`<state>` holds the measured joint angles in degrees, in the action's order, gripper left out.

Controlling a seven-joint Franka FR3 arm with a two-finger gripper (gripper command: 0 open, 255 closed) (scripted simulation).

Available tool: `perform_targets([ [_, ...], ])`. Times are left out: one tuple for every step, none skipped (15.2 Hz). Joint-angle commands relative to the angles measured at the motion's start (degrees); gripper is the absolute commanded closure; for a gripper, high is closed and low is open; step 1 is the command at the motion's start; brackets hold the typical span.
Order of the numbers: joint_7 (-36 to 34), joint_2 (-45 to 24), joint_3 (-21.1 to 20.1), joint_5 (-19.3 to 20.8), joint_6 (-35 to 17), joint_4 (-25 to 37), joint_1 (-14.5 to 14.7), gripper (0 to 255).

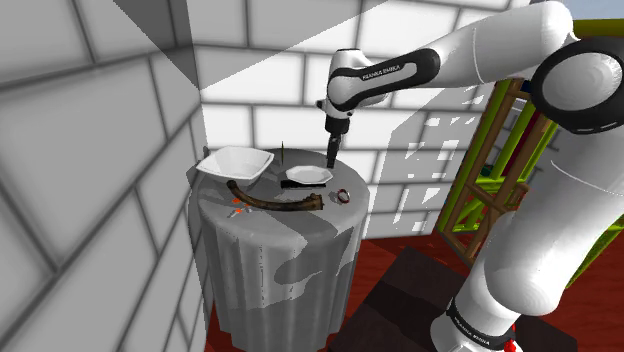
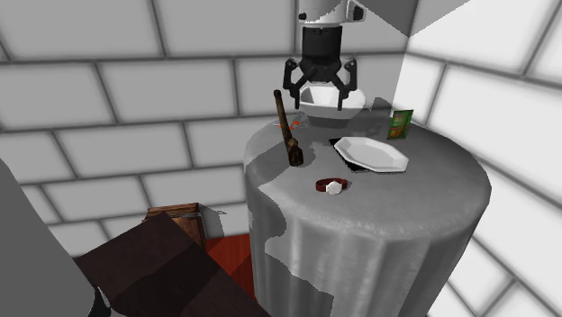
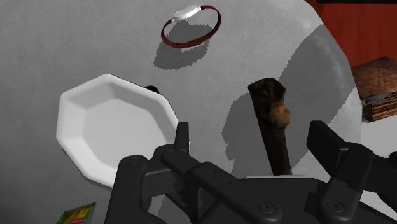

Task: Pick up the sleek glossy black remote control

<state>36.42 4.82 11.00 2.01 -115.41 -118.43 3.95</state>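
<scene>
Remote control (image 3: 151, 88) is mostly hidden; only a small black part shows at the white plate's (image 3: 108, 127) edge. Gripper (image 3: 250, 137) hangs above the table (image 2: 405, 207), jaws wide open, holding nothing. A brown stick (image 3: 270, 121) lies below, between the fingers.

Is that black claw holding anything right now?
No: the gripper hangs open above the table, its jaws apart and clasping nothing.

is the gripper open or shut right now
Open. In the wrist view the two fingers of the gripper stand well apart and clasp nothing.
</scene>
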Motion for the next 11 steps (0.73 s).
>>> perform_targets([
  [3.0,-4.9,0.2,-1.2,-0.8,3.8,0.2,0],
  [4.5,-7.1,0.2,-1.8,-1.2,5.5,0.2,0],
  [5.9,-9.4,0.2,-2.4,-1.6,7.2,0.2,0],
  [7.3,-11.7,0.1,-3.0,-1.9,9.1,0.1,0],
  [8.7,-14.0,-0.1,-3.6,-2.1,11.0,-0.1,0],
  [10.0,-16.3,-0.3,-4.1,-2.2,13.0,-0.2,0],
  [11.2,-18.6,-0.6,-4.6,-2.2,15.1,-0.4,0],
  [12.4,-20.9,-0.8,-5.1,-2.2,17.2,-0.6,0],
  [13.6,-23.2,-1.2,-5.5,-2.1,19.5,-0.8,0],
  [14.7,-25.5,-1.5,-5.8,-2.0,21.8,-1.0,0],
  [15.7,-27.9,-1.8,-6.2,-1.7,24.2,-1.2,0],
])
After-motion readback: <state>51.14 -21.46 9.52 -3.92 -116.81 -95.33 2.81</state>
